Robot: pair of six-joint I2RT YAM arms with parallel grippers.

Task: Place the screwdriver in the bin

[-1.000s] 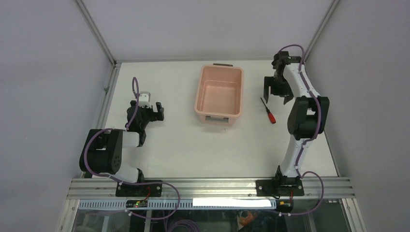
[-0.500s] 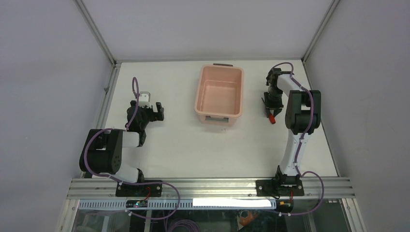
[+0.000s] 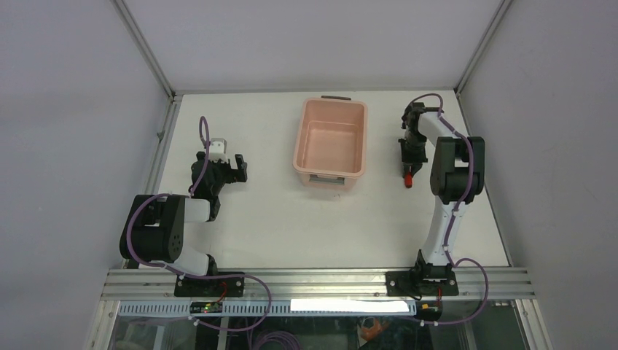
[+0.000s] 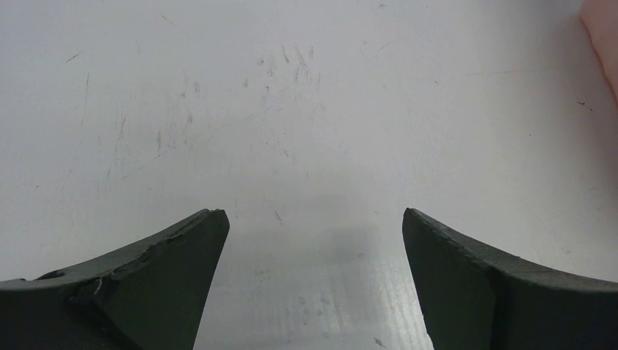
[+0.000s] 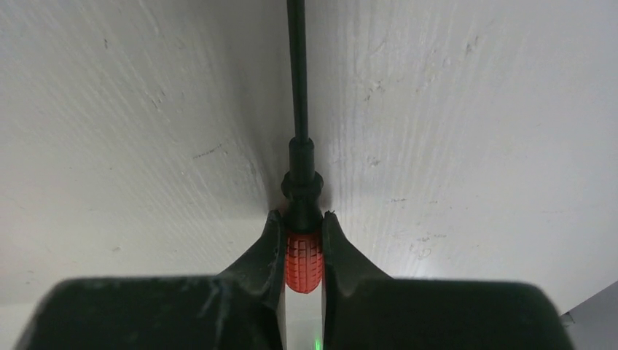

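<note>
Jaws of the right gripper [image 5: 302, 224] are clamped on the screwdriver [image 5: 300, 149] by its red handle, right of the bin [image 3: 298, 138]. The left gripper [image 4: 313, 213] has its jaws apart, left of the bin.

right jaws lowered, now closed on screwdriver [image 5: 300, 182] handle

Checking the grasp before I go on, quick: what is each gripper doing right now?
Left gripper: open, holding nothing.
Right gripper: shut on the small screwdriver with a red handle and thin black shaft.
</note>
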